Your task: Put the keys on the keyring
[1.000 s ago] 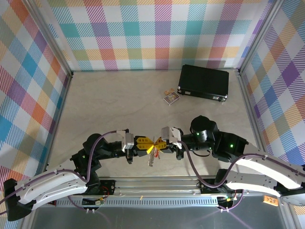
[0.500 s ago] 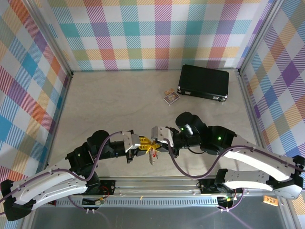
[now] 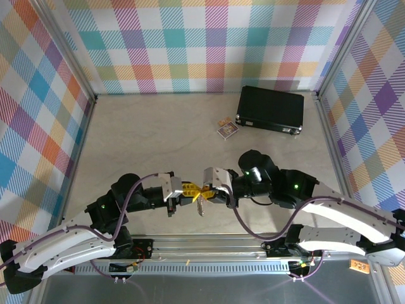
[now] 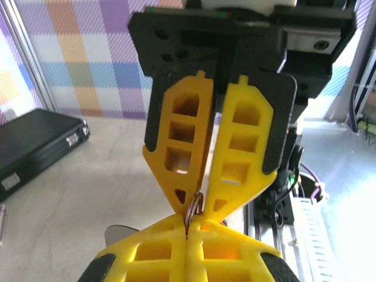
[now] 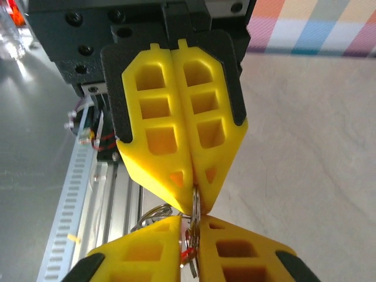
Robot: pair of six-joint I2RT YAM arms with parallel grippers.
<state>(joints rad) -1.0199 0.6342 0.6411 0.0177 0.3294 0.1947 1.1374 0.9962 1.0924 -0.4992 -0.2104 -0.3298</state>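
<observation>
Above the table's near edge, my two grippers meet tip to tip. My left gripper (image 3: 188, 189) is shut on the keyring (image 3: 200, 200), whose silvery chain hangs below. In the left wrist view the left gripper (image 4: 189, 226) pinches the thin metal keyring (image 4: 191, 208) edge-on. My right gripper (image 3: 207, 190) faces it, and its jaws stand a slit apart around the same ring. In the right wrist view the keyring (image 5: 195, 200) and the red-headed key (image 5: 187, 253) lie in the narrow gap of the right gripper (image 5: 191, 223). Further wire loops (image 5: 156, 212) stick out to the left.
A black rectangular case (image 3: 271, 109) lies at the back right, with a small printed card packet (image 3: 227, 129) to its left. The aluminium rail (image 3: 209, 244) runs along the near edge, right under the grippers. Chequered walls close in three sides.
The right arm has swung left and brought its gripper closer against the left one. The left jaws have closed fully on the ring. The right jaws have eased slightly apart.
</observation>
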